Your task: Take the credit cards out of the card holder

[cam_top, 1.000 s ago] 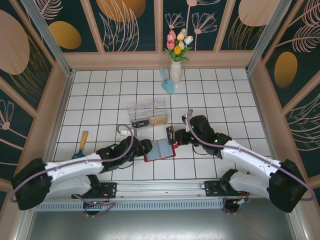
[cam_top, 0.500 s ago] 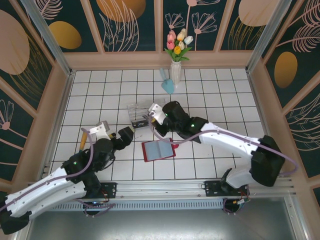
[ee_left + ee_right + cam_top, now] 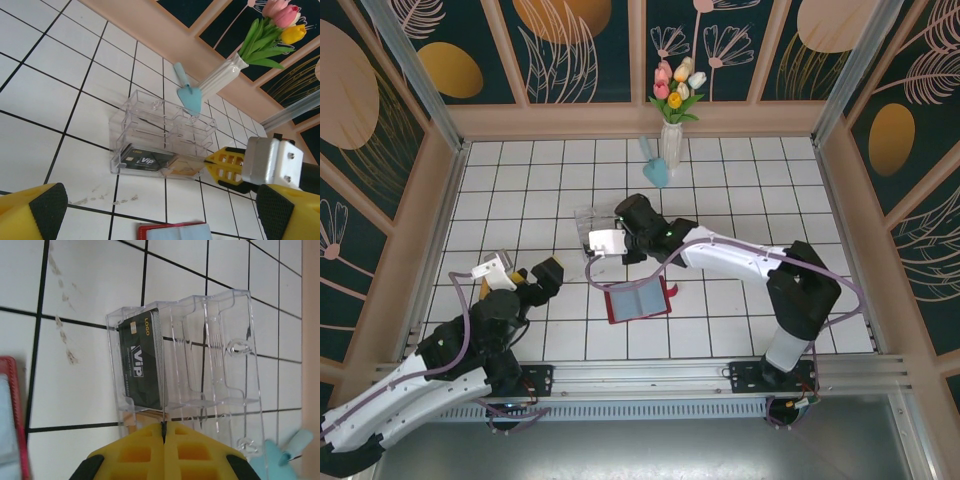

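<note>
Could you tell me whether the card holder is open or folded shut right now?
Open: the card holder lies spread flat on the tiles, its blue-grey pockets facing up.

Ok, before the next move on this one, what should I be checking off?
1. The card holder lies open, flat on the tiles: ok.
2. The left pincer is open and away from the holder: ok.
3. The right pincer is shut at the clear box: ok.
4. The black VIP card stands in the box's outermost slot: ok.
5. The right pincer is free of the tan card: cannot tell.
6. The holder's pockets are emptied: cannot tell.
</note>
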Tool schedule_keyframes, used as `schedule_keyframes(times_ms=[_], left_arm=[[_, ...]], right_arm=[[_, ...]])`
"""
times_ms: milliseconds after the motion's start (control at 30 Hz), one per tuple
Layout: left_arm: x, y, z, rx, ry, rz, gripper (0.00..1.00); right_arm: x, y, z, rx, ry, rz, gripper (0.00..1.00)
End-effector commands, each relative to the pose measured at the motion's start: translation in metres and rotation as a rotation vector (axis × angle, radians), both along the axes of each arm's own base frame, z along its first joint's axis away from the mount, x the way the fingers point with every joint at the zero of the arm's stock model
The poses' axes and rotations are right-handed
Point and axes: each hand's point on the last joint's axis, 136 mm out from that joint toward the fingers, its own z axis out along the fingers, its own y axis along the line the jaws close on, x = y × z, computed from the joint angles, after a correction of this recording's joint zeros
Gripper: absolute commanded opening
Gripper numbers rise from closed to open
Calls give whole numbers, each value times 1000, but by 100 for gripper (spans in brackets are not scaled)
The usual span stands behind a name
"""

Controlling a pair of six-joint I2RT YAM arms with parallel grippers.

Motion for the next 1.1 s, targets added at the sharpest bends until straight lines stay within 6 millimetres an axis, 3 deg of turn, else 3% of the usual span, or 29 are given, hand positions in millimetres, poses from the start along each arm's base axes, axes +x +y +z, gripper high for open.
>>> schedule_keyframes(times_ms=[0,367,767,1067], left_arm=[[-1,6,1,29,-10,6,99],[-4,0,-10,20,13,-29,99],[-8,3,-18,5,29,-31,99],[-9,3,-19,-2,27,-35,99]], right_arm=[[7,9,7,-91,-130,133,0],[-15,16,-18,-163,-122,224,0],[-3,37,-26,-110,-62,169,0],[3,37,-34,-107,-17,126,0]])
